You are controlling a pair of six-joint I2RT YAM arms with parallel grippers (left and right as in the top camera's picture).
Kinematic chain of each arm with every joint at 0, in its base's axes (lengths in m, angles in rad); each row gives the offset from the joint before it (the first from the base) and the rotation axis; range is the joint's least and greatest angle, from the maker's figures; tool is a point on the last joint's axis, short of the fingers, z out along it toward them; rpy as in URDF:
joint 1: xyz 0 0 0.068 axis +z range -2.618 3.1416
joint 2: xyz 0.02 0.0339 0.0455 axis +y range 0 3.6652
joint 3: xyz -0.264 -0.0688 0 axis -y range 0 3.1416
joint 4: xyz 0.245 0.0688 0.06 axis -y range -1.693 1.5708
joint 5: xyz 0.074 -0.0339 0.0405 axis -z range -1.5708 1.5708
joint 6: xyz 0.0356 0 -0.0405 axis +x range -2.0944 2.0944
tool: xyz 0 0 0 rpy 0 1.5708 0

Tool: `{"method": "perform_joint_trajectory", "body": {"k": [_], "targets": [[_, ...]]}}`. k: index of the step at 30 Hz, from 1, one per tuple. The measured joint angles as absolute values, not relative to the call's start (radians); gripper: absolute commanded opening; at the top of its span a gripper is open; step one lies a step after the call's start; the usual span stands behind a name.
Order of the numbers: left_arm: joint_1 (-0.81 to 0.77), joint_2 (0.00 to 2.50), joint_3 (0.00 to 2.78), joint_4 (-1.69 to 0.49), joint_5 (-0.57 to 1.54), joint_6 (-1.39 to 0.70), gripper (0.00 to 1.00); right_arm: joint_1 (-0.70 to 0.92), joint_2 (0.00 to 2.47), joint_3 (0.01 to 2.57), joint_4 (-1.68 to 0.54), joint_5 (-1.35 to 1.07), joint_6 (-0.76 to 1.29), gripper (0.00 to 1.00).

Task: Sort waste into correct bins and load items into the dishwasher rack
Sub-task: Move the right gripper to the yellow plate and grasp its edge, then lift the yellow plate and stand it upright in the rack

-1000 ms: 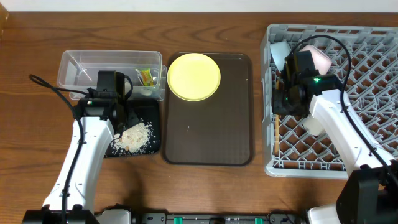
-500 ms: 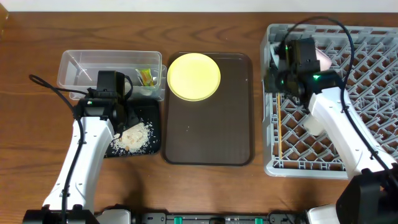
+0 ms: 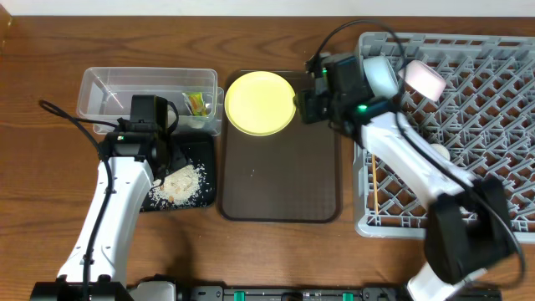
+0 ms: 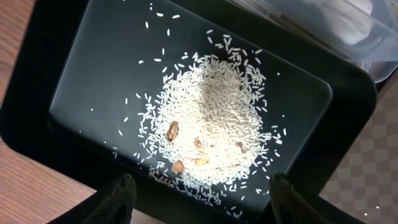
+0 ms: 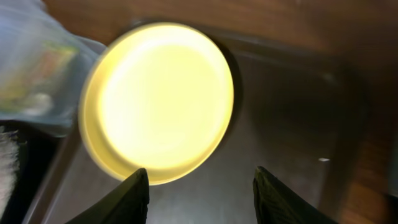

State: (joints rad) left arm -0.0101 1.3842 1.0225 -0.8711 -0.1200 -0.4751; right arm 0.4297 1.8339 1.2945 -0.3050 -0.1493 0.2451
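Observation:
My right gripper (image 3: 305, 106) (image 5: 205, 198) stands open and empty over the brown tray (image 3: 280, 180), at the right edge of the round yellow plate (image 3: 260, 102) (image 5: 160, 99). My left gripper (image 3: 163, 149) (image 4: 202, 205) hangs open and empty above the black tray (image 3: 201, 150) (image 4: 74, 74), which holds a heap of rice crumbs (image 3: 177, 184) (image 4: 208, 124). The yellow-green wrapper (image 3: 196, 102) lies in the clear box (image 3: 109, 88). In the grey rack (image 3: 485, 167) are a light blue bowl (image 3: 380, 75), a pale cup (image 3: 425, 79) and the chopsticks (image 3: 376, 194).
The clear box sits behind the black tray at the table's left. The brown tray lies between them and the rack. A white rounded item (image 3: 439, 155) shows in the rack behind my right arm. Cables loop above both arms.
My right arm has swung left out of the rack to the plate's edge, its jaws opening wider. The chopsticks stay behind in the rack. The left arm has not moved.

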Motion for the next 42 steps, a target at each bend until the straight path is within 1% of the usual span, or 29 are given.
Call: {"method": "perform_joint_trajectory", "body": {"k": [8,13,15,16,21,24,28,32,37,40,42], "targets": [[-0.010,1.384,1.023,-0.871,-0.120,-0.475,0.71,0.451,2.040,1.295,-0.168,-0.100,0.366,0.51],[-0.010,1.384,1.023,-0.871,-0.120,-0.475,0.71,0.460,2.090,1.295,-0.138,-0.093,0.405,0.49],[-0.010,1.384,1.023,-0.871,-0.120,-0.475,0.71,0.468,2.090,1.295,-0.136,-0.088,0.412,0.43],[-0.010,1.384,1.023,-0.871,-0.120,-0.475,0.71,0.475,2.092,1.295,-0.139,-0.082,0.417,0.34],[-0.010,1.384,1.023,-0.871,-0.120,-0.475,0.71,0.495,2.093,1.296,-0.169,-0.049,0.430,0.12],[-0.010,1.384,1.023,-0.871,-0.120,-0.475,0.71,0.492,2.091,1.302,-0.204,-0.027,0.438,0.02],[-0.010,1.384,1.023,-0.871,-0.120,-0.475,0.71,0.481,2.056,1.303,-0.274,0.009,0.436,0.01],[-0.010,1.384,1.023,-0.871,-0.120,-0.475,0.71,0.458,1.982,1.299,-0.324,0.062,0.392,0.01],[-0.010,1.384,1.023,-0.871,-0.120,-0.475,0.71,0.418,1.786,1.298,-0.397,0.106,0.295,0.01],[-0.010,1.384,1.023,-0.872,-0.120,-0.475,0.72,0.385,1.641,1.298,-0.479,0.140,0.233,0.01],[-0.010,1.384,1.023,-0.872,-0.120,-0.475,0.72,0.370,1.589,1.299,-0.514,0.167,0.207,0.01]]}}
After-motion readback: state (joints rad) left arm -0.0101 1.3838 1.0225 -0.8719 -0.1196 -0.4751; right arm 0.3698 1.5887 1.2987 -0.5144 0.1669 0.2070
